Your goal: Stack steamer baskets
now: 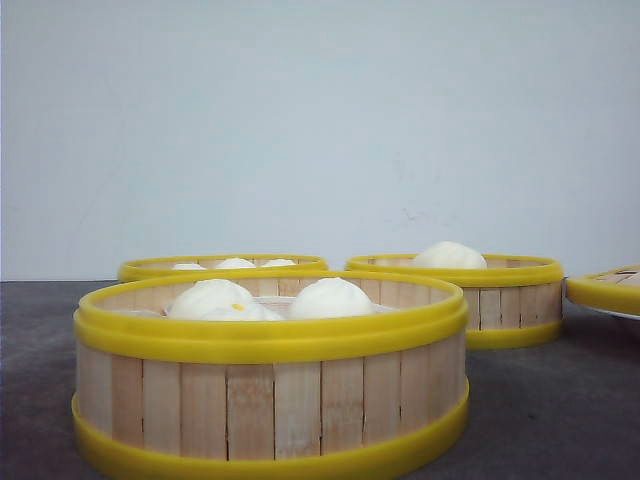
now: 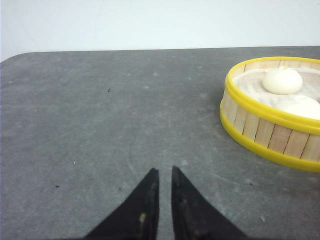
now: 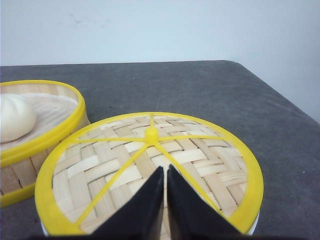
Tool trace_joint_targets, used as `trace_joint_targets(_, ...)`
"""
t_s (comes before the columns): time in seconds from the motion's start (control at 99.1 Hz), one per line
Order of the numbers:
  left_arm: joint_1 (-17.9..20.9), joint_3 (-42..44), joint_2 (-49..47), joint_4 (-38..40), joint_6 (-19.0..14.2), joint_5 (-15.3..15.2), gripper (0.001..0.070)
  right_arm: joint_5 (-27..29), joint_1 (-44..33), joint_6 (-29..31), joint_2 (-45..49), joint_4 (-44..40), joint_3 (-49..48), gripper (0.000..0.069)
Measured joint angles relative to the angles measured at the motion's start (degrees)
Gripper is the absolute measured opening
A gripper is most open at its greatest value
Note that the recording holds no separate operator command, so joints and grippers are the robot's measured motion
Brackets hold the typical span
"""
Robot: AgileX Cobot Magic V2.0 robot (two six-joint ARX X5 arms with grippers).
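From the front, three baskets sit unstacked on the grey surface: the near basket (image 1: 270, 375) close to the front edge, the left basket (image 1: 222, 266) and right basket (image 1: 470, 290) behind it, all holding white buns (image 1: 330, 298). The lid (image 1: 606, 288) shows at the right edge.

At the left wrist, the left gripper (image 2: 165, 175) hangs over bare surface (image 2: 100, 110), fingers nearly together, a basket (image 2: 272, 127) nearby.

At the right wrist, the right gripper (image 3: 165, 172), fingers nearly together, hangs over the woven lid (image 3: 150, 165).

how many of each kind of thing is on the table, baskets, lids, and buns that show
Steamer baskets: 3 (near, back left, back right)
Lids: 1
Buns showing: 7, others may be hidden below the rims
Total: 11
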Motion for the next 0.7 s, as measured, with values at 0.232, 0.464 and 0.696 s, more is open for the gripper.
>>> trace_joint_targets(0.232, 0.0, 0.0, 0.0, 0.0, 0.0, 0.0, 0.0017, 0.0, 0.0, 0.0, 0.0, 0.0, 0.0, 0.0005)
trace_joint_targets(0.464, 0.0, 0.0, 0.0, 0.0, 0.0, 0.0, 0.0017, 0.0, 0.0, 0.0, 0.0, 0.2, 0.0, 0.0005)
trace_joint_targets(0.696, 0.0, 0.0, 0.0, 0.0, -1.8, 0.0, 0.0017, -1.5, 0.0, 3.4, 0.0, 3.7, 0.0, 0.0005)
